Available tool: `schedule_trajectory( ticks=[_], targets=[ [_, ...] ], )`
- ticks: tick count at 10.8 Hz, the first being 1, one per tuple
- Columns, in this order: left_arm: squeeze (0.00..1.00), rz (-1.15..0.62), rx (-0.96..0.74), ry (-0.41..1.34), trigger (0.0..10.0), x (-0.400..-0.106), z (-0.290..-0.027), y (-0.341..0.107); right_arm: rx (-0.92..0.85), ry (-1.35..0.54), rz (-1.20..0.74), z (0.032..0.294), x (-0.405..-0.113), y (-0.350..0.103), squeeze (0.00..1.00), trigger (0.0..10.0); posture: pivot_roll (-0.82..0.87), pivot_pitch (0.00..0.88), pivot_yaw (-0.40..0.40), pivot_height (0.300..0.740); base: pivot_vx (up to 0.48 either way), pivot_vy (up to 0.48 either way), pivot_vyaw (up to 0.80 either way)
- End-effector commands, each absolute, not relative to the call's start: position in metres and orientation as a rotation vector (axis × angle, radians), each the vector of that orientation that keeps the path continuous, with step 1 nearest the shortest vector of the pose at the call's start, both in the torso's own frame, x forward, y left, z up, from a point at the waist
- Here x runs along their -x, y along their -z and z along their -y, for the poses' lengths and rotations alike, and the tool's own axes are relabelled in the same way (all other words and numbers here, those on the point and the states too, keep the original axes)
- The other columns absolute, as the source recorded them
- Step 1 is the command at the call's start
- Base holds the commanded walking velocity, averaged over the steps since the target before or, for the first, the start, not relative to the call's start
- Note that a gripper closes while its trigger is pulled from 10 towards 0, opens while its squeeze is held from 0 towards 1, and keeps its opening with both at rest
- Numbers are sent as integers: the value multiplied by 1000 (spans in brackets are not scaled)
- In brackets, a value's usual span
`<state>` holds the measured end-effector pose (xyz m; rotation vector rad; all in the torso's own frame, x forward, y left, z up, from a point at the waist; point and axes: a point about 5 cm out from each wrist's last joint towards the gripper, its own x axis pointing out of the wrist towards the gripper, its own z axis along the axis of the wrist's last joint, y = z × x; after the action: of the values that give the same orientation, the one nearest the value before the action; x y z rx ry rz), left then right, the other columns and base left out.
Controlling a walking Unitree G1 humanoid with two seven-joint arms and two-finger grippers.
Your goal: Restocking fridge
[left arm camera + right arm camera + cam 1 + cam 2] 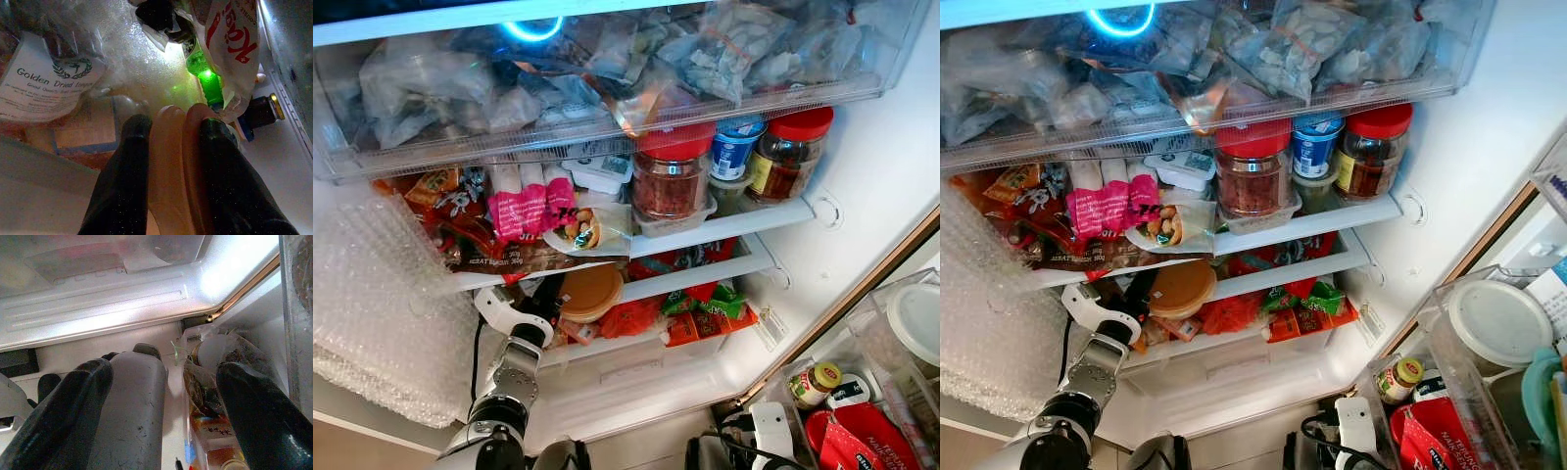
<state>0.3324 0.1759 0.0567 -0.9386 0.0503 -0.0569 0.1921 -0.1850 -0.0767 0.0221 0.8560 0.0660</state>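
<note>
At the lower left of the head views the left gripper [168,132], jaws pinching a tan tub [590,291], reaches into the crammed lower shelf [695,276], where a push could topple packets [700,318]; the right gripper [161,377] hangs spread.

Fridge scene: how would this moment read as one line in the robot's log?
task: restocking fridge | left gripper: shut on tan container, at lower fridge shelf | right gripper: open, low by door bin
</note>
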Motion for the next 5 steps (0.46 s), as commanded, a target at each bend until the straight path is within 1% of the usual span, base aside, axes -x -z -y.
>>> schedule_trajectory(
  ticks=[1, 5],
  targets=[
    [0, -53, 939, 43, 10000, -331, -178, -55, -34, -60, -911, 185, -178, 84, 0, 10000, -93, 139, 20, 656, 0, 0, 0],
    [0, -53, 939, 43, 10000, -332, -178, -55, -34, -60, -911, 185, -178, 84, 0, 10000, -93, 139, 20, 656, 0, 0, 0]
  ],
)
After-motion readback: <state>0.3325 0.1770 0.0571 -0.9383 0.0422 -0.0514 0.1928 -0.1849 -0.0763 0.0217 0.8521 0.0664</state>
